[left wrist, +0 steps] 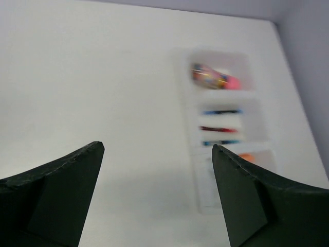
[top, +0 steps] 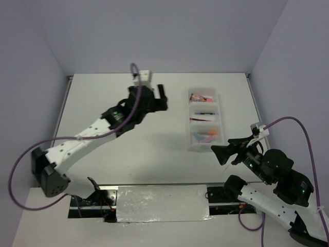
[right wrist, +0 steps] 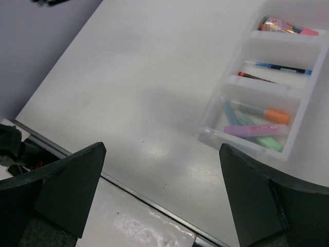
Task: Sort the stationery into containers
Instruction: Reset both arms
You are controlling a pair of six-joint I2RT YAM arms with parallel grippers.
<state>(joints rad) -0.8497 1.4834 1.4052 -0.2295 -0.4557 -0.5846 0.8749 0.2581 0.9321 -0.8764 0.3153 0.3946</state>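
1. The white table [top: 128,154] carries the three-compartment tray [top: 204,148] on its right side.
2. The left gripper [left wrist: 158,149] is spread wide and empty, with the tray well apart on its right.
3. The right gripper [right wrist: 162,149] is also wide apart and empty, near the tray's near end.
4. Pastel highlighters [right wrist: 257,128] fill the nearest compartment.
5. Thin pens [right wrist: 280,67] lie in the middle one.
6. A pink tube [right wrist: 285,25] lies in the farthest.

The left gripper [top: 162,98] is held far out, fingers spread; the right gripper [top: 220,153] is held near, likewise spread.
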